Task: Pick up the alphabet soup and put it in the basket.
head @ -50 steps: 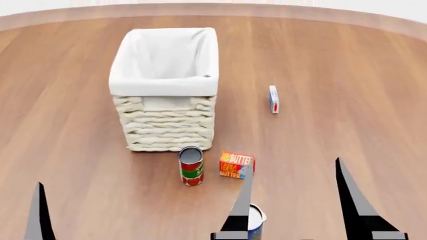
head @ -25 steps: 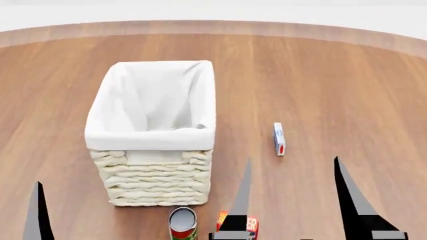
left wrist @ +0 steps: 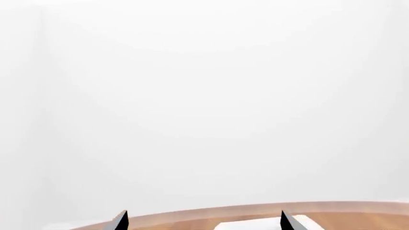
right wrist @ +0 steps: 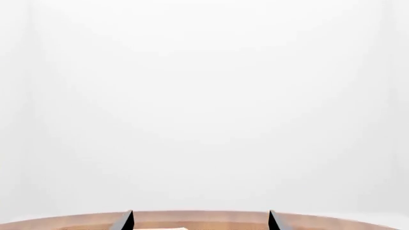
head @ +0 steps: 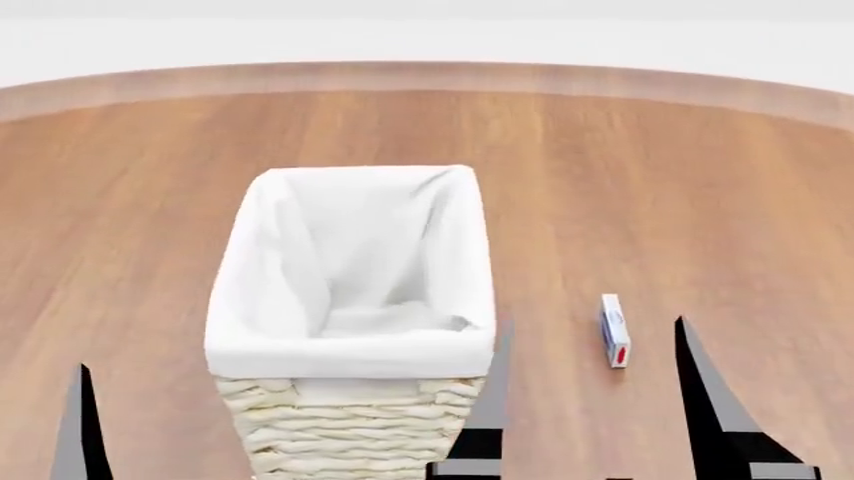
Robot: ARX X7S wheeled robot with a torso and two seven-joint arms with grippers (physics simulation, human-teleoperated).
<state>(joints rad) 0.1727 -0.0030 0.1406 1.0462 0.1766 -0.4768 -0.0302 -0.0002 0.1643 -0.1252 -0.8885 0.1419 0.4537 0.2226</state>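
The cream wicker basket [head: 350,430] with its white cloth lining stands low in the middle of the head view, its inside showing only cloth. The alphabet soup is out of view in every frame. My right gripper [head: 590,325] is open just right of the basket, its two dark fingers rising from the picture's lower edge and holding nothing. One finger of my left gripper [head: 80,425] shows at the lower left. In the wrist views the left gripper [left wrist: 204,216] and right gripper [right wrist: 200,216] are both open and empty, facing the white wall over the table's far edge.
A small white box with red and blue print [head: 614,332] lies on the brown wooden table [head: 667,180], right of the basket and between my right gripper's fingers in the picture. The table's curved far edge [head: 427,75] meets a white wall.
The head view has tilted up and shifted: the basket slid down the picture, and both cans and the butter box dropped out below. Both grippers keep their places in the picture, still open.
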